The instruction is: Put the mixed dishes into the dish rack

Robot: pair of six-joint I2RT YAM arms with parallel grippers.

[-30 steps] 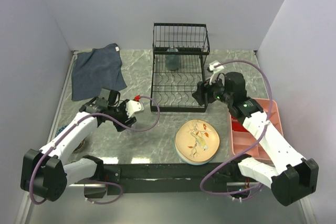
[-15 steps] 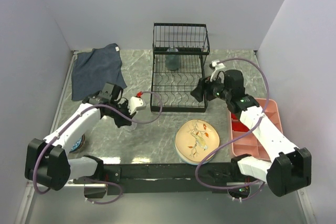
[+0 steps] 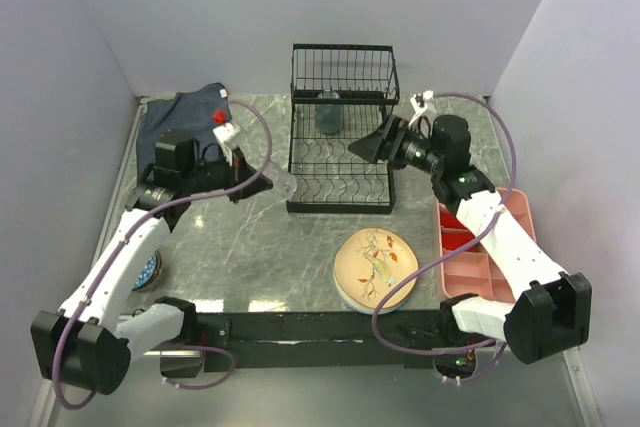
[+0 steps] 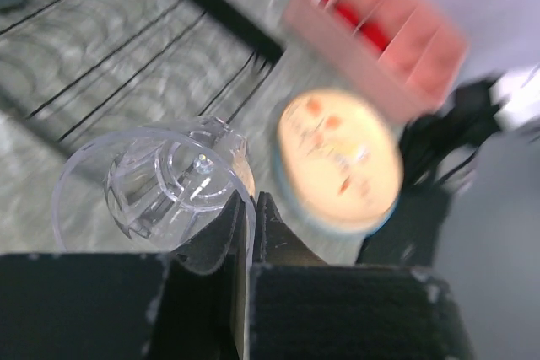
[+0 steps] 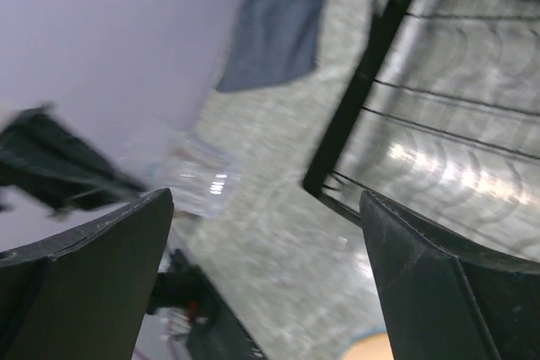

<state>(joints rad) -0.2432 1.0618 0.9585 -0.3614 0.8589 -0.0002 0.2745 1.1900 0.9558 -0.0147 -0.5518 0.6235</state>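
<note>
Left gripper (image 4: pixel 249 212) is clamped on the glass (image 4: pixel 156 187). The fingers pinch the wall at the rim; one pad looks to be inside the mouth, one outside. The glass is off the table (image 3: pixel 260 247), in the air just beside the left edge of the dish rack (image 3: pixel 340 209), level with its front part. As far as the top view shows, it isn't over the wires yet.

Key geometry: the rack lies to the robot's right of the glass, beyond the free end. In the left wrist view the mouth faces back toward the camera and the base points away. So the long axis runs roughly along the gripper's reach, close to horizontal, not upright. My read: it needs to travel right over the side rail and rotate before it can sit on the slotted base.

Right gripper (image 3: pixel 368 147) has its jaws spread wide with nothing between them. It hangs over the right side of the rack, facing left; its camera sees the glass past the rack's corner. It's nearer the rack interior, but the left arm (image 3: pixel 120 257) has the load — so this is the left arm's move.

Elsewhere:
- A greyish cup-like thing (image 3: pixel 328 114) sits at the back of the rack; can't tell what it is.
- Plate (image 3: pixel 375 269) lies flat on the table in front of the rack, not loaded.
- A blue bowl (image 3: pixel 148 272) peeks out from under the left arm.

Risk: a rim pinch on clear glass is a thin hold — it could swing during the rotate.
</note>
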